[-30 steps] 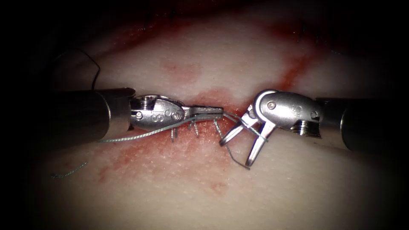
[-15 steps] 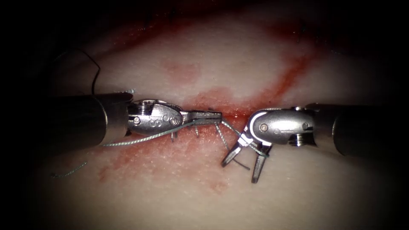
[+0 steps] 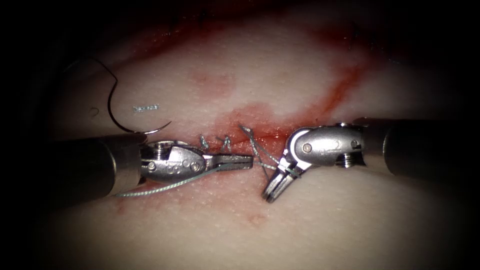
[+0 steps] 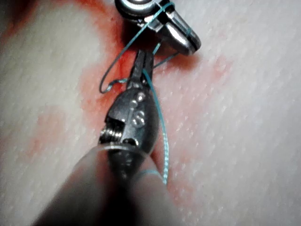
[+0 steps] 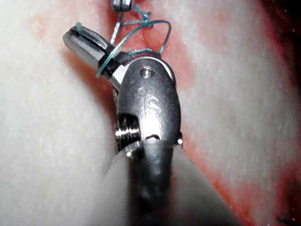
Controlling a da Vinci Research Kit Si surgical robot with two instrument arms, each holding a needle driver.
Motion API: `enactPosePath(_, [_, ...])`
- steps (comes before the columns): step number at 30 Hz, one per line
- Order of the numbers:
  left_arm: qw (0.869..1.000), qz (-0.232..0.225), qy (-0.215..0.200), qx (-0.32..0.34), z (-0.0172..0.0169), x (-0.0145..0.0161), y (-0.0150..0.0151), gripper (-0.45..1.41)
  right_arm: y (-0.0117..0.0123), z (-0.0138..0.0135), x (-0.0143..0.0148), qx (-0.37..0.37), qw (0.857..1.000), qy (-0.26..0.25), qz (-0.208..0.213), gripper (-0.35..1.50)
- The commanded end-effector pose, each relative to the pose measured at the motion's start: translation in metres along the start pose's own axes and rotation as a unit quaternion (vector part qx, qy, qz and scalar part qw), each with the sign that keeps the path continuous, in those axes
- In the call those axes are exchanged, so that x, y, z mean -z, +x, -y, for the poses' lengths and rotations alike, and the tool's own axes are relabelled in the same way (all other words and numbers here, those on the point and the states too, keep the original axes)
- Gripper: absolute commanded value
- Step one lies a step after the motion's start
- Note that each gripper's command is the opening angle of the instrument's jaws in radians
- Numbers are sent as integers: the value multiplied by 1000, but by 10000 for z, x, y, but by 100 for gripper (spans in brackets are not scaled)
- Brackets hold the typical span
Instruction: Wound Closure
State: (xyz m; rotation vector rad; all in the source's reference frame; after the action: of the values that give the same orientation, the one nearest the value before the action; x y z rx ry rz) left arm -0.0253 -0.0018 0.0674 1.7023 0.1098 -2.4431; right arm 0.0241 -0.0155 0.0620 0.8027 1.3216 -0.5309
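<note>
My right tool (image 3: 272,195) lay nearest, its tip pointing toward the near left, just right of the cut's middle. Its jaws were pressed together on the thread (image 3: 165,187); in the right wrist view a teal strand crossed the closed pair at my right tool (image 5: 82,40) and ran off to a knot on the red-stained tissue (image 5: 47,141).

Just beyond and to the left, my left tool (image 3: 245,161) lay level along the cut (image 3: 270,132), tip toward the right, close to the right tool's tip but apart from it. Its jaws were shut on the thread, which trailed back leftward along the near side of its wrist. In the left wrist view the strand left the closed tip of my left tool (image 4: 142,61), looped beside it and ran on to the right tool (image 4: 181,37).

Behind both tips, short cut thread ends (image 3: 215,142) stood up from earlier stitches along the cut, amid red fluid (image 3: 250,117) spread over the pale tissue (image 3: 300,230).

Farthest, well to the left of the cut, the curved needle (image 3: 117,112) lay free on the tissue surface, held by neither tool and not driven into the tissue, its point toward the right.
</note>
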Motion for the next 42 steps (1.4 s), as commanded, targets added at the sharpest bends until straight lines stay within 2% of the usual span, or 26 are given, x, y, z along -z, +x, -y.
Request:
enactPosePath(1, [1000,5,-1,0,-7,-8,-5,-45,0,-9,-2,-8,1000,-2,-4,-35])
enactPosePath(5, [1000,26,-12,-3,-46,-10,-3,-45,12,-19,14,-30,999,-23,-31,-35])
enactPosePath(10, [999,30,-21,1,-80,-21,10,-45,14,-31,23,-38,998,-37,-34,-35])
enactPosePath(15, [999,13,-44,7,-124,-30,55,-45,-2,-53,34,-45,997,-58,-26,-35])
enactPosePath(21, [998,-1,-63,19,-160,-29,93,-45,-19,-63,32,-48,997,-65,-17,-35])
enactPosePath(26, [994,-6,-108,27,-204,-26,127,-45,-29,-78,32,-51,996,-76,-4,-35])
enactPosePath(30, [991,-2,-133,24,-221,-26,133,-45,-38,-89,33,-52,995,-79,11,-35])
enactPosePath(35, [987,6,-155,43,-254,-41,114,-45,-63,-107,37,-54,993,-93,49,-35])
enactPosePath(42, [985,5,-167,48,-275,-53,114,-45,-69,-117,56,-60,988,-133,60,-35])
